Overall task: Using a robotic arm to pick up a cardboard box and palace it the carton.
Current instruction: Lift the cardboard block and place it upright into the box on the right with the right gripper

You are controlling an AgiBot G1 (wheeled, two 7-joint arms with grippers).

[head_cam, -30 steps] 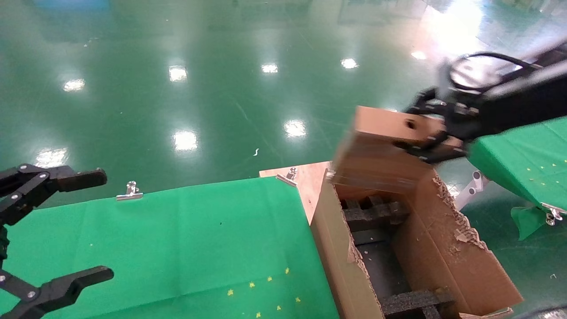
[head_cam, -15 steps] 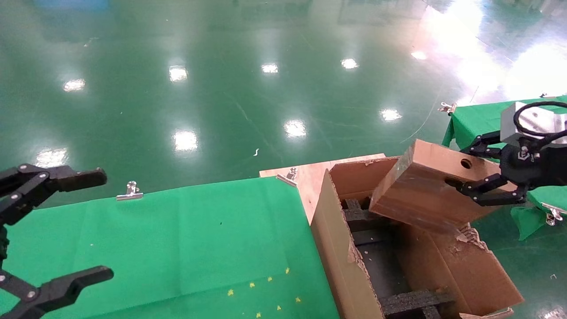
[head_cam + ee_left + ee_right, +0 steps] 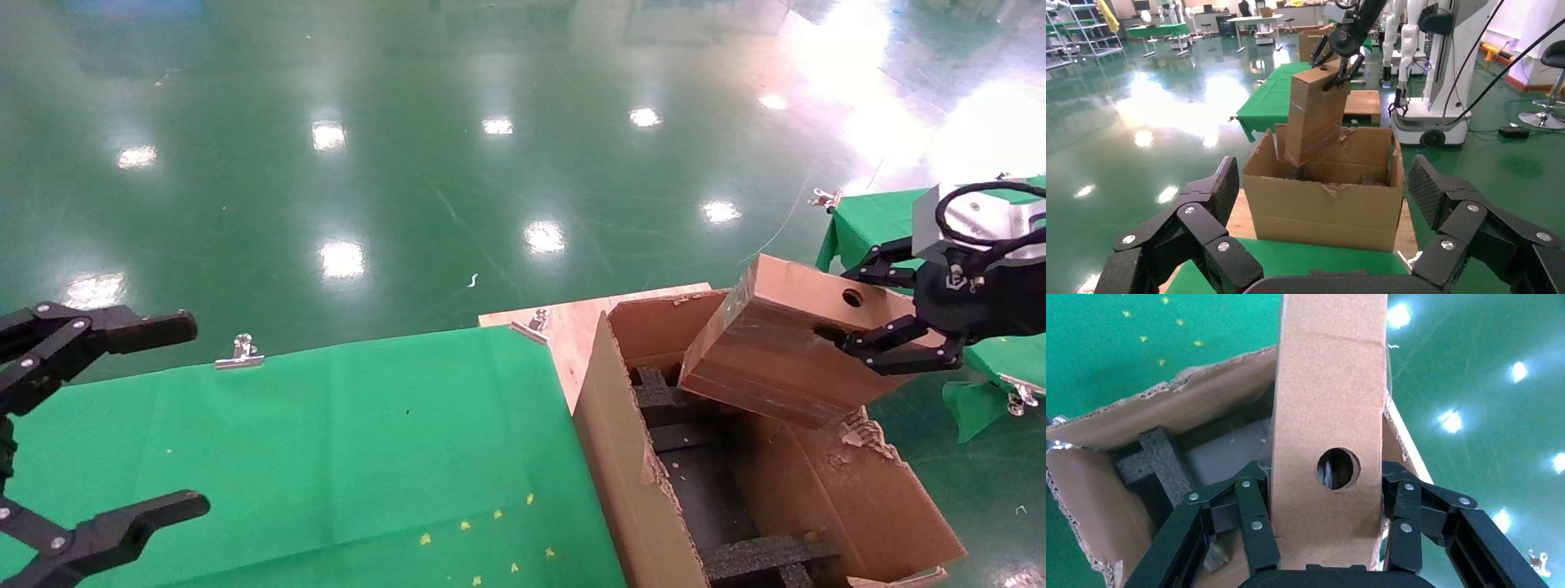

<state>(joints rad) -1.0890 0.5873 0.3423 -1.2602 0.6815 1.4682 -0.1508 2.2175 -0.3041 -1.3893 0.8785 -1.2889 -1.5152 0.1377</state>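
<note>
The left gripper (image 3: pixel 122 420) is hanging idle at the near edge of the green-draped counter (image 3: pixel 327 433), its black fingers spread wide with nothing between them. Beside the counter, the carton (image 3: pixel 817 490) is sitting open, its torn flaps ragged and black foam blocks (image 3: pixel 760 555) lining the inside.

Beyond and above it, the right gripper (image 3: pixel 866 314) is pinching the cardboard box (image 3: pixel 776 351), which is hanging tilted in the air over the carton's far end, its lower edge near the rim but, as far as the head view shows, not yet inside. The right wrist view is showing the fingers (image 3: pixel 1251 520) pressing on the two wide taped faces, either side of the narrow face with the round hole (image 3: pixel 1338 468).

The box is looking stiff and light: it is keeping its shape under the squeeze and is being carried from one end without sagging. The glossy tape (image 3: pixel 1309 116) is likely slippery, so a grip across the wide faces near an end, as here, seems the sound place, though the box could pivot between the pads. Lowering it between the foam blocks will likely call for levelling it first.

The shiny green floor (image 3: pixel 409 163) is stretching away behind.
</note>
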